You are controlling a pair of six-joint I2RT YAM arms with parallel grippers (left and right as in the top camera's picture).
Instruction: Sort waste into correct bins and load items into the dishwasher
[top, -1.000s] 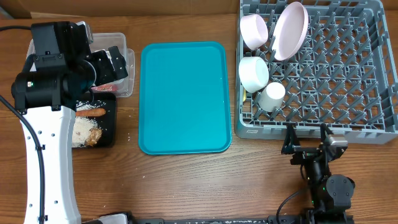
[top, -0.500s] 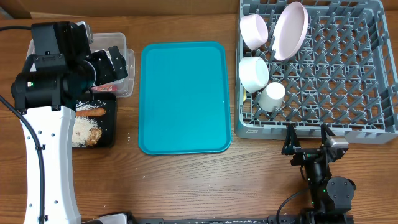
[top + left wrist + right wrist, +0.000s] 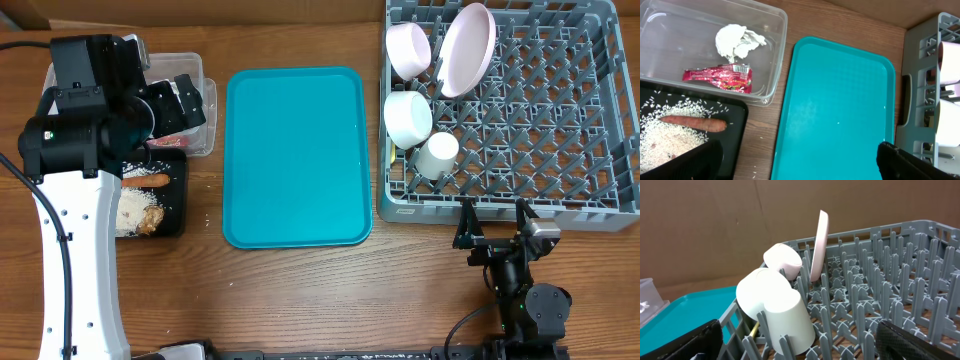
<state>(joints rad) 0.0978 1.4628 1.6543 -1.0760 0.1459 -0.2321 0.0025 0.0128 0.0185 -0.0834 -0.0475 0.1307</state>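
The red snack wrapper (image 3: 720, 78) and crumpled white napkin (image 3: 737, 40) lay in the clear plastic tub (image 3: 670, 45), just left of the teal serving tray (image 3: 295, 155) at its far corner. White rice grains (image 3: 665, 137), a small orange carrot-like stick (image 3: 692, 123) and a brown food clump (image 3: 150, 226) sat in the black tray (image 3: 736, 135), left of the teal tray's near half. To the teal tray's right, the grey dish rack (image 3: 520, 130) held a pale pink plate (image 3: 466, 50) standing on edge, a pale pink bowl, a white bowl (image 3: 408, 48) and a white cup (image 3: 436, 155), all along the side nearest the teal tray. The left gripper (image 3: 795, 162) hung above the tub's tray-side edge, fingers spread wide and empty. The right gripper (image 3: 492, 228), equally released, stood right of the teal tray by the rack's near wall.
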